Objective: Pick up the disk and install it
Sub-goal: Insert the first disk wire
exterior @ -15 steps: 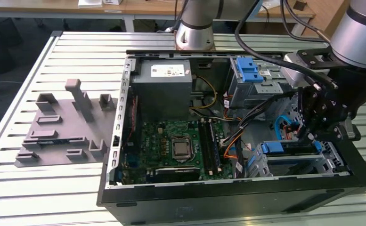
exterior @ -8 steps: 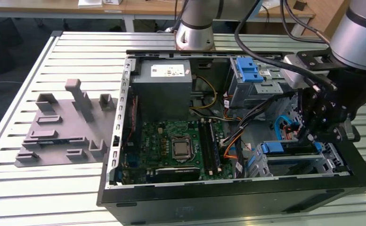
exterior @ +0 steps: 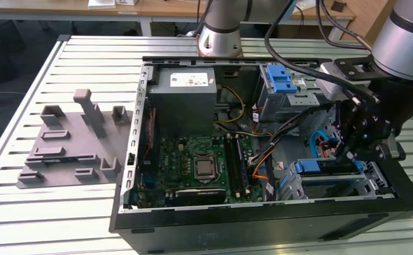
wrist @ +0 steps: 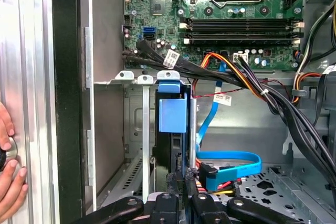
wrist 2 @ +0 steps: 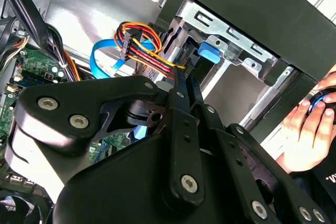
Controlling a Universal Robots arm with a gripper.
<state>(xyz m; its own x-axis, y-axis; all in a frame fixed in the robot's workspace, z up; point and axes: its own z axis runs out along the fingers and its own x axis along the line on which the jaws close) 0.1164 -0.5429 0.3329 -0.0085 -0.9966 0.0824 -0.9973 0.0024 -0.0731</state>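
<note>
The disk sits edge-on in the metal drive bay (wrist: 137, 129) at the case's front corner. Its blue carrier tab (wrist: 172, 114) faces the motherboard, and its dark body (wrist: 169, 153) runs back toward me. In the exterior view the blue carrier (exterior: 327, 167) lies in the bay on the exterior view's right. My gripper (wrist: 181, 179) is shut, with its fingertips at the disk's rear end beside the red-yellow power plug (wrist: 207, 179). In the second wrist view the gripper (wrist 2: 181, 77) tapers to closed tips just short of the blue tab (wrist 2: 208, 54).
The open computer case (exterior: 263, 218) holds a motherboard (exterior: 199, 164), a grey power supply (exterior: 185, 95) and an upper blue-latched cage (exterior: 284, 87). Blue data cable (wrist: 231, 161) and bundled wires (wrist: 252, 87) crowd the bay. A person's hand (wrist: 8, 174) rests outside the case wall. A grey fixture (exterior: 72, 149) lies on the table.
</note>
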